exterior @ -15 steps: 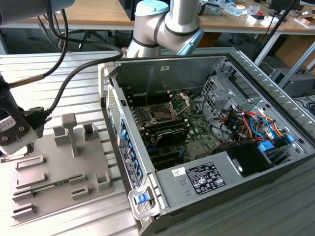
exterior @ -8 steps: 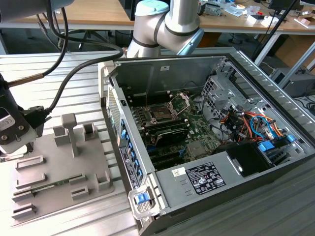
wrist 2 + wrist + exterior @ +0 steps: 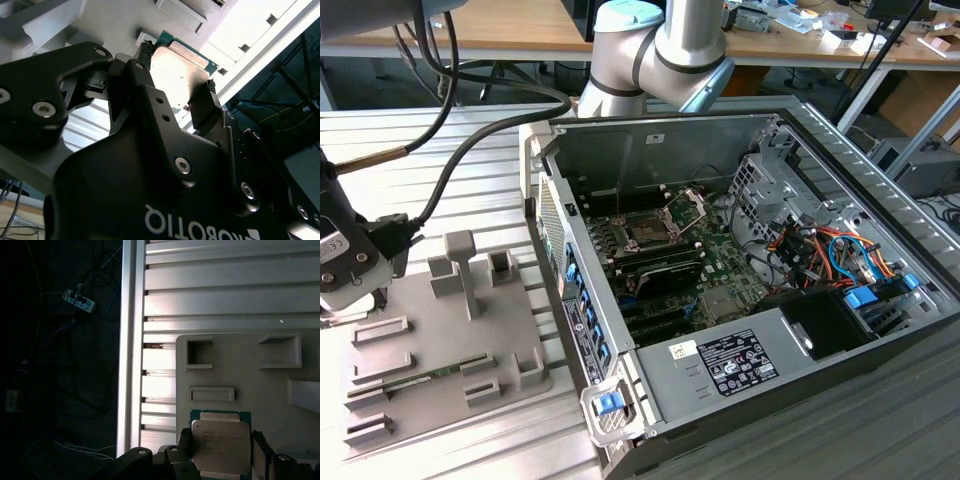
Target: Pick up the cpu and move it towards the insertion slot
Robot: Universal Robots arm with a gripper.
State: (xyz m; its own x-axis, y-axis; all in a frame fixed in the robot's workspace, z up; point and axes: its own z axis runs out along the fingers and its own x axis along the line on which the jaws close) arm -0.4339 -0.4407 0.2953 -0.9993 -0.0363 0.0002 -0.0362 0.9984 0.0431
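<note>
1. Cpu [image 3: 220,444], one piece only, sits between the two black fingers [image 3: 184,441] of the gripper [image 3: 221,442]. In both wrist views its silvery top faces the camera, with a thin green border around it.
2. The pincer is closed on the chip: one finger presses each of two opposite edges. Whether the chip is already lifted clear of the surface under it, I cannot tell.
3. Under it lies one grey tray [image 3: 260,390]. Beyond the chip, in the first wrist view, I count two square-walled pockets [image 3: 199,354] and one narrow rectangular pocket.
4. The tray rests on a ribbed metal table [image 3: 485,195]. In the exterior view the wrist hangs at the exterior view's left edge, pointing down over the tray. One thick black cable [image 3: 448,165] curves away from the wrist toward the back.
5. On the exterior view's right of the tray stands one open computer case [image 3: 865,165], laid on its side.
6. Inside it, on the board, is the one insertion slot [image 3: 648,232], dark and square, with its metal bracket [image 3: 690,205] raised beside it. The slot is well apart from the gripper and the chip.
7. Behind the case rise the pale joints of the single arm [image 3: 665,45], which leaves the exterior view at the top.
8. Farthest back stand wooden desks [image 3: 520,25].
</note>
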